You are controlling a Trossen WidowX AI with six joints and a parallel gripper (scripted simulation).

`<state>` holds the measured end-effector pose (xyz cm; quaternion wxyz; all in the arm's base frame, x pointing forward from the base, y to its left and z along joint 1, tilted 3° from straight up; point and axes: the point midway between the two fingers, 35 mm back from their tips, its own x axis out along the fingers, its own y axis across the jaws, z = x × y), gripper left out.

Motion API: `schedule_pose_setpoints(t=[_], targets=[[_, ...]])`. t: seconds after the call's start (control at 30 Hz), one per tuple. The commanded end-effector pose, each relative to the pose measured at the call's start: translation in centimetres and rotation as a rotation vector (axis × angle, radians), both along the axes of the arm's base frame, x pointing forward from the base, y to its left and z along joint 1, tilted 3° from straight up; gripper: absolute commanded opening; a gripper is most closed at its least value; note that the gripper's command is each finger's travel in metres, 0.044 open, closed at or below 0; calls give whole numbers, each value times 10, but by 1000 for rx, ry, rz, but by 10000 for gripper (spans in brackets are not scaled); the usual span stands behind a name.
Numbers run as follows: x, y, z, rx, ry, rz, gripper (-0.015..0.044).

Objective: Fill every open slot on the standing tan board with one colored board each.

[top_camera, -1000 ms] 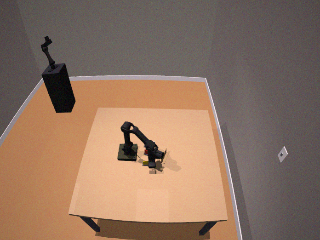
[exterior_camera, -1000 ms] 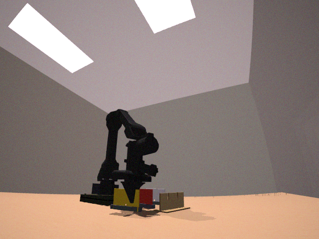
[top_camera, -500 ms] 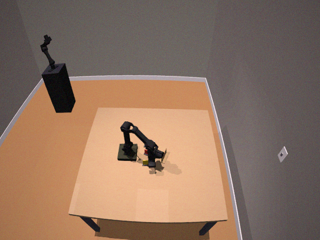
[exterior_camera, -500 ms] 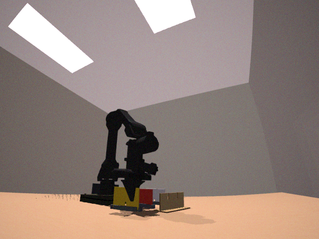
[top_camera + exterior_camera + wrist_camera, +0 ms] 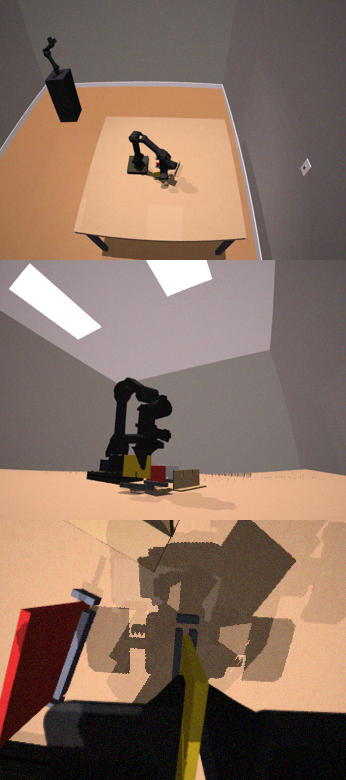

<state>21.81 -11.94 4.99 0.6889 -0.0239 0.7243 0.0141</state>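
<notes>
The tabletop (image 5: pixel 164 218) is showing a pale, smooth, wood-like surface with a mostly matt finish, a faint lighter sheen lying toward its near edge. The table legs (image 5: pixel 98 242) beneath the near corners are appearing dark and metal-like. The arm (image 5: pixel 152 144) (image 5: pixel 121 419) is presenting a black, plastic-like skin, largely matt. Its base plate (image 5: pixel 131 170) (image 5: pixel 97 476) is looking dark and dull. The yellow board (image 5: pixel 129 465) (image 5: pixel 195 720) and red board (image 5: pixel 158 473) (image 5: pixel 42 650) are reading as smooth, matt plastic. The tan board (image 5: pixel 186 479) is resembling bare wood, matt. The blue-grey holder (image 5: pixel 133 486) (image 5: pixel 179 650) is looking like smooth plastic.
</notes>
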Motion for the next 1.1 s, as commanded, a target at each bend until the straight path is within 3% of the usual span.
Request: schedule_pose_setpoints(t=[0.0,0.67,1.07], targets=[[3,-1,12,-8,-14,-2,0],[5,0,59,-8,-14,-2,0],[19,3,61,-14,-17,-30,0]])
